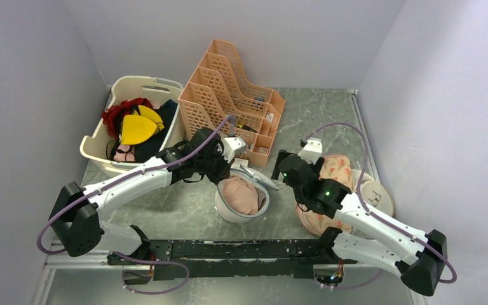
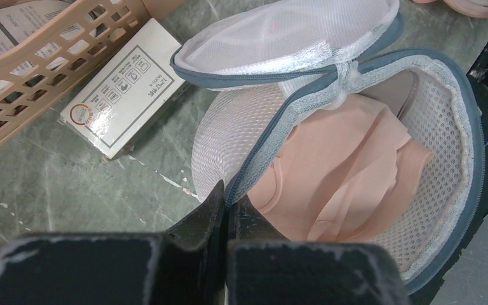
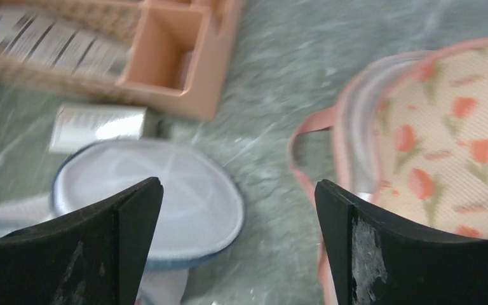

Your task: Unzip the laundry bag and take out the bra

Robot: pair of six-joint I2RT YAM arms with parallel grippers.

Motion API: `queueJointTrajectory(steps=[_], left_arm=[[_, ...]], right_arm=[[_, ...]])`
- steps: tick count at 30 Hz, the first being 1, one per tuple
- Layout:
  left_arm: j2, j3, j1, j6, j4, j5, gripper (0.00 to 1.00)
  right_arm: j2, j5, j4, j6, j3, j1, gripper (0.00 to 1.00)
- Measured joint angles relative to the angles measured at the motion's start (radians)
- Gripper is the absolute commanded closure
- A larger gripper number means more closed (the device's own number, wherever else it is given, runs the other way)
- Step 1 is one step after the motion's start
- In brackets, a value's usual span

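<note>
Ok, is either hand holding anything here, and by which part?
The left hand is shut on the round white mesh laundry bag, pinching its grey-blue zip rim. The right hand is open, holding nothing.

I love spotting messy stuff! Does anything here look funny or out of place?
The laundry bag gapes open, its lid flipped back, with the bra crumpled inside. The left tool pinches its rim. A small white box lies loose on the table beside the orange rack. Nothing looks spilled or broken.

Pale lilac walls (image 1: 32, 76) enclose a grey-green marbled tabletop (image 1: 318, 108) on three sides.
</note>
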Motion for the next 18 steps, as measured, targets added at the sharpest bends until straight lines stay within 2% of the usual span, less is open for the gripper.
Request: queueJointTrajectory(steps=[5,8,15,18], left_arm=[[0.000,0.000,0.001,0.000,0.000,0.000,0.92],[0.002,0.000,0.001,0.001,0.000,-0.003,0.91],[0.008,0.000,0.002,0.003,0.000,-0.006,0.84],[0.008,0.000,0.002,0.003,-0.001,-0.011,0.77]], right_arm=[[0.002,-0.330,0.136,-0.165,-0.019,-0.006,0.29],[0.005,-0.474,0.191,-0.212,-0.038,-0.006,0.34],[0.006,-0.618,0.227,-0.248,-0.099,-0.006,0.47],[0.006,-0.652,0.239,-0.254,-0.127,-0.006,0.62]])
